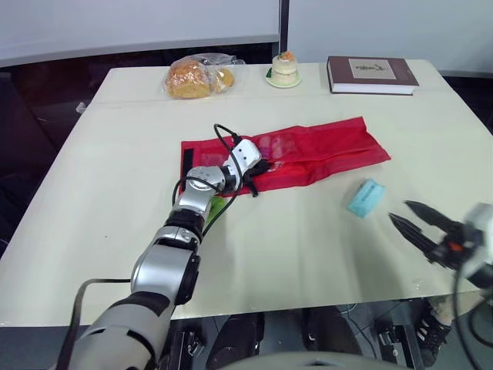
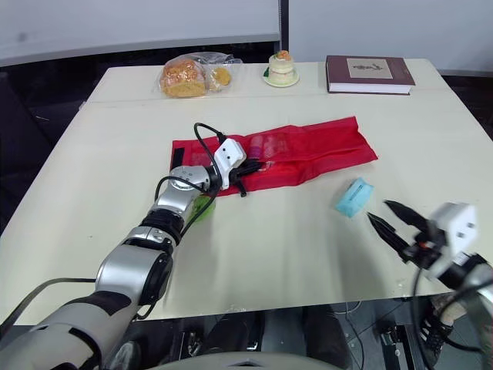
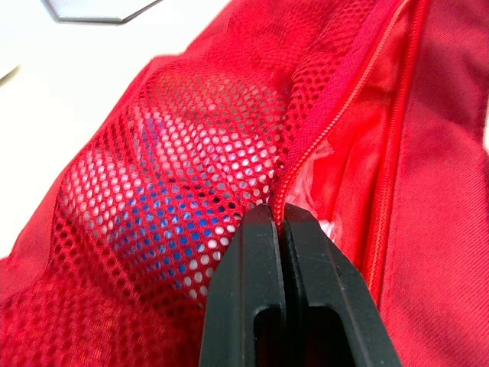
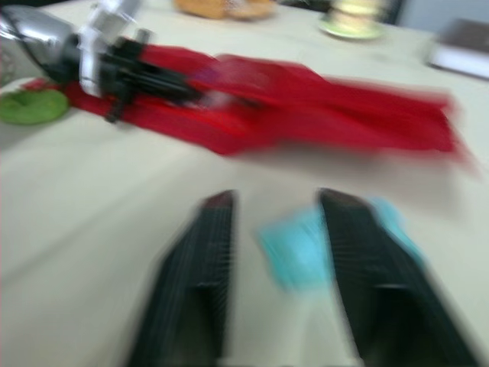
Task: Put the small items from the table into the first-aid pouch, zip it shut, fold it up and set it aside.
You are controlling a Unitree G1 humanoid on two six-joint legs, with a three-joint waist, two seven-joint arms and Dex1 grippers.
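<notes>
The red first-aid pouch [image 1: 323,150] lies unfolded across the middle of the table. My left gripper [image 1: 264,166] rests on its left part, shut on the zipper edge of the mesh pocket [image 3: 279,215]. Blue and white items [image 3: 153,206] show through the red mesh. A light blue packet [image 1: 365,197] lies on the table in front of the pouch's right end, just ahead of my right gripper [image 1: 412,217], which is open with nothing between its fingers. In the right wrist view the packet [image 4: 306,245] sits past the fingertips. A green item [image 2: 202,206] lies under my left forearm.
At the table's far side are a bag of bread [image 1: 192,77], a small cake on a plate [image 1: 284,69] and a brown book [image 1: 371,75]. Bare tabletop [image 1: 300,239] lies in front of the pouch's middle.
</notes>
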